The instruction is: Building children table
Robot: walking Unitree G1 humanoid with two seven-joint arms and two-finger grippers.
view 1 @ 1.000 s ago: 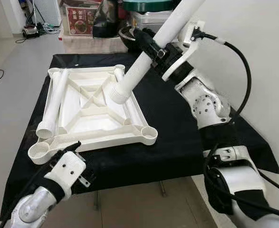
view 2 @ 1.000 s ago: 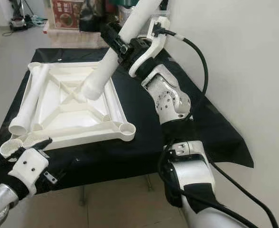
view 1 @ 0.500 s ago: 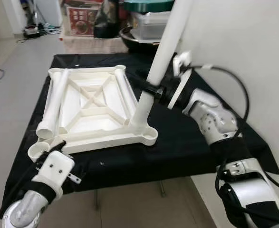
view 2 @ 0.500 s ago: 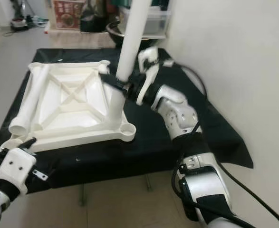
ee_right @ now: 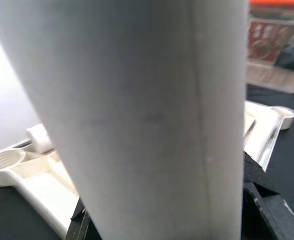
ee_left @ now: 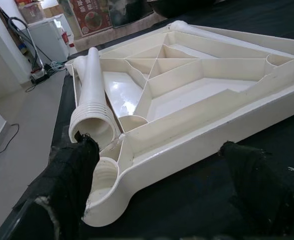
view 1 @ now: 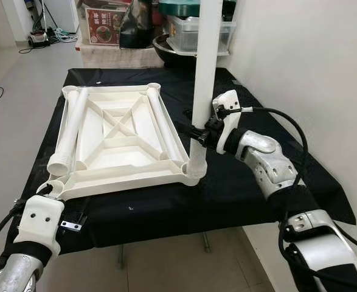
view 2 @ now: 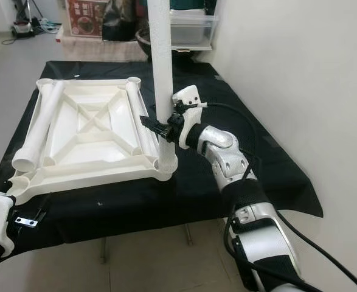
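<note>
One leg (view 1: 204,73) stood upright in the near right socket of the tabletop (view 1: 120,137); your right gripper (view 1: 197,132) pinched it. Left gripper (ee_left: 157,185) hovered spread. Any tilt could have jammed the leg.

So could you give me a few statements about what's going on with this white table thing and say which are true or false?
1. The right gripper holds a white leg upright at a corner socket of the tabletop. True.
2. The tabletop lies on bare floor. False: it rests on a black cloth.
3. Another leg lies along the tabletop. True.
4. The left gripper grips that lying leg. False: it is open, beside the near corner.
</note>
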